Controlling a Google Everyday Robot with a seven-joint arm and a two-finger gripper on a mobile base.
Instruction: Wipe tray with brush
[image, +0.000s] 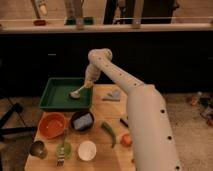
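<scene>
The gripper hangs over the right edge of the tray. Its fingers are clamped on the thin handle of the brush, which slants down and leftward until its pale head meets, or nearly meets, the tray's floor a little right of the middle. I judge that picking up the brush is done and the wiping is in hand. How much of the floor has been covered cannot be told, and the stretch left of the brush head probably remains to be swept.
</scene>
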